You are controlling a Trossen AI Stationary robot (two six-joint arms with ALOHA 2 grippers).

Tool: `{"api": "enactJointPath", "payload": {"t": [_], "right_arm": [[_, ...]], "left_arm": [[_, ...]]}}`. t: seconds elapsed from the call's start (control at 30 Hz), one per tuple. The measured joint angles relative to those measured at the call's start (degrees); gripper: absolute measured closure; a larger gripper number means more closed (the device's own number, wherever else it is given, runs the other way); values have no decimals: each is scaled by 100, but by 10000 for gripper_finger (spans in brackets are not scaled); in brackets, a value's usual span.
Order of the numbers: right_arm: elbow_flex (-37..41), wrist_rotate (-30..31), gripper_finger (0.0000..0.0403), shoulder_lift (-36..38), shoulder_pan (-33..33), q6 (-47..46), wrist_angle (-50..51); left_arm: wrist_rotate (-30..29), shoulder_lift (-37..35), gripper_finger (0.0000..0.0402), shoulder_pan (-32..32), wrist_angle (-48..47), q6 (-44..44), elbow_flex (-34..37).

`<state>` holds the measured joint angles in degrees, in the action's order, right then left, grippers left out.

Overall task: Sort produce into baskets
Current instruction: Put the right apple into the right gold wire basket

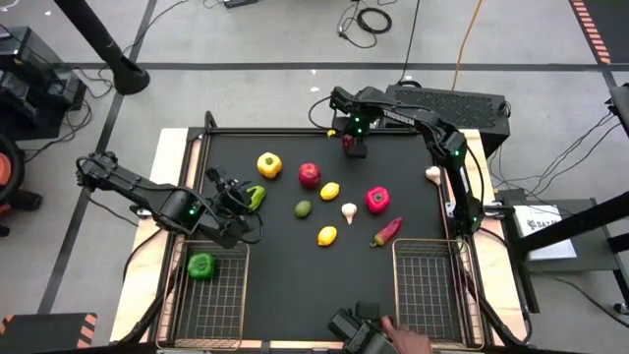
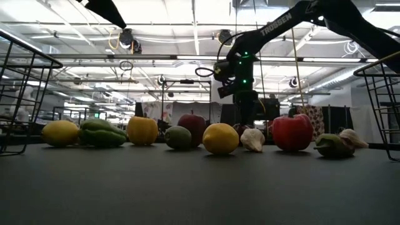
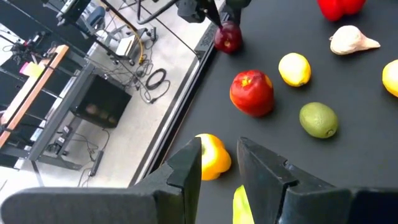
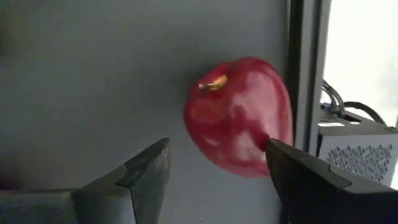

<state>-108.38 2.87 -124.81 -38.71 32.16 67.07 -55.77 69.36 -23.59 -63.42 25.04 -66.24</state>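
Now your right pincer [image 4: 214, 163] gapes around the far-edge apple [image 4: 239, 115], seemingly touching it; beside the yellow pepper [image 3: 211, 155], your left pincer [image 3: 219, 163] is slightly parted, empty.

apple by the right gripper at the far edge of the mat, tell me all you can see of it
The red apple is glossy, plastic-looking, with pale highlights and a short yellowish stem. It lies on the black mat close to the far edge, apart from the other produce. The right gripper is open around it, one finger at its skin; whether they touch, I cannot tell.
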Motion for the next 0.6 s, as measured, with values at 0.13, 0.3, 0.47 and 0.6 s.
{"api": "enactJointPath", "payload": {"t": [0.13,0.3,0.47,0.6], "right_arm": [[0,-23,149,35,85,-130,286],[0,-585,149,42,280,-636,1085],[0,-778,149,93,627,-1024,1512],[0,-451,149,348,883,-1023,1561]], "left_arm": [[0,0,290,0,0,0,0],[1,0,290,0,-1,-33,0],[18,0,290,0,-1,-32,0],[127,0,290,0,0,-27,0]]}}
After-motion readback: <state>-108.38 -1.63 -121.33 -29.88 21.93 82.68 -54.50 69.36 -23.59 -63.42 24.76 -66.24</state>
